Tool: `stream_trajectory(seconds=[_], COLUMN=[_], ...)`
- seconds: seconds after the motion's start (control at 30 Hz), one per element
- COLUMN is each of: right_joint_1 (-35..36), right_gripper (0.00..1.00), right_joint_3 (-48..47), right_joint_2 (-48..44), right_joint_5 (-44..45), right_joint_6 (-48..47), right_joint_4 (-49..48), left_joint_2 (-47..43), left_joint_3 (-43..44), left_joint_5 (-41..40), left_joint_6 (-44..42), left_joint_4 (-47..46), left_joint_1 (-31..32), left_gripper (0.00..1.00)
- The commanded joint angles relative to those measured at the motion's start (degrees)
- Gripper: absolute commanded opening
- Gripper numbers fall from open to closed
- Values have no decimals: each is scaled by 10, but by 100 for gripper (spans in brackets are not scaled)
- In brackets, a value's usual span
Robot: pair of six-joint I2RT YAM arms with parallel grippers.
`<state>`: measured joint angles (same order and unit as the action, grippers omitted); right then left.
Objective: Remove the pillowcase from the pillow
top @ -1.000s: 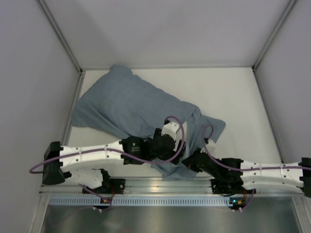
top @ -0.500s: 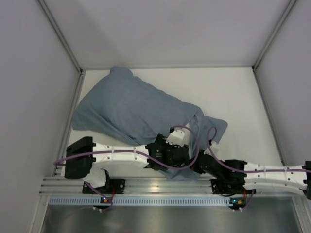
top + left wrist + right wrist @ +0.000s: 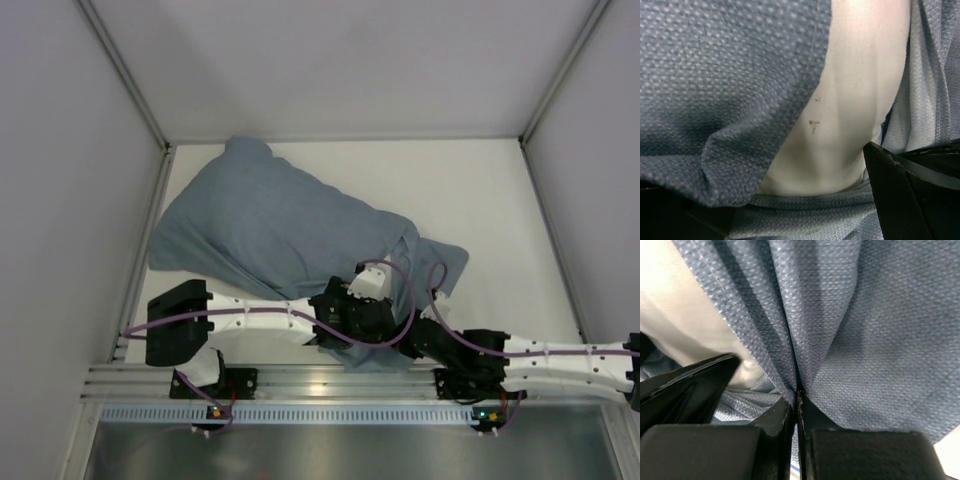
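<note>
Most of the left half of the worktop (image 3: 500,200) is covered by the pillowcase (image 3: 260,225). It runs slantwise from the far left corner to the middle of the near edge, where its loose mouth spreads out under my two wrists. The cloth is soft, light and woven, wrinkled and floppy. I judge it will bunch and stretch rather than move as one piece, so the place to pinch it is the hem at the mouth, not mid-panel.

The pillow (image 3: 860,75) sits inside, plump and white with small dark specks, and shows bare only at that mouth in my wrist views. It should squash easily yet drag against the cloth, so I expect it needs holding back while the sack is drawn off.

My right jaws are closed tight on a gathered fold of the pillowcase, just beside the bare pillow. My left jaws stand wide: one dark finger (image 3: 912,195) sits right of the pillow's end, and the other seems to be low on the left beneath the hem. They grip nothing I can see.
</note>
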<state>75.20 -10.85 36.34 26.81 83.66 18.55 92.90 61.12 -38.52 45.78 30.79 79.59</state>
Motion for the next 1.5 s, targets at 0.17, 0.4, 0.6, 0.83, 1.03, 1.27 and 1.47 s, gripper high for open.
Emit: stream_trajectory(seconds=[0.17, 0.4, 0.6, 0.83, 1.03, 1.27, 1.47], right_joint_1=[-3, -3, -3, -3, 8, 21, 36], right_gripper=[0, 0, 0, 0, 0, 0, 0], right_joint_3=[11, 16, 12, -31, -52, -17, -14], right_joint_2=[-27, -26, 14, 95, 154, 183, 259], right_joint_5=[-8, -1, -2, -40, -69, -93, -91], right_joint_6=[-2, 4, -2, -65, -88, -66, -57], right_joint_4=[39, 40, 18, -67, -102, -173, -227], left_joint_2=[-16, 8, -5, -20, -20, -17, -21], left_joint_3=[-76, -63, -17, 29, 21, 18, 30], left_joint_5=[152, 175, 191, 201, 184, 202, 267], left_joint_6=[-38, -46, -54, -40, -25, -3, 48], left_joint_4=[-194, -190, -187, -210, -248, -287, -300], left_joint_1=[-56, -85, -101, -129, -187, -249, -282], left_gripper=[91, 0, 0, 0, 0, 0, 0])
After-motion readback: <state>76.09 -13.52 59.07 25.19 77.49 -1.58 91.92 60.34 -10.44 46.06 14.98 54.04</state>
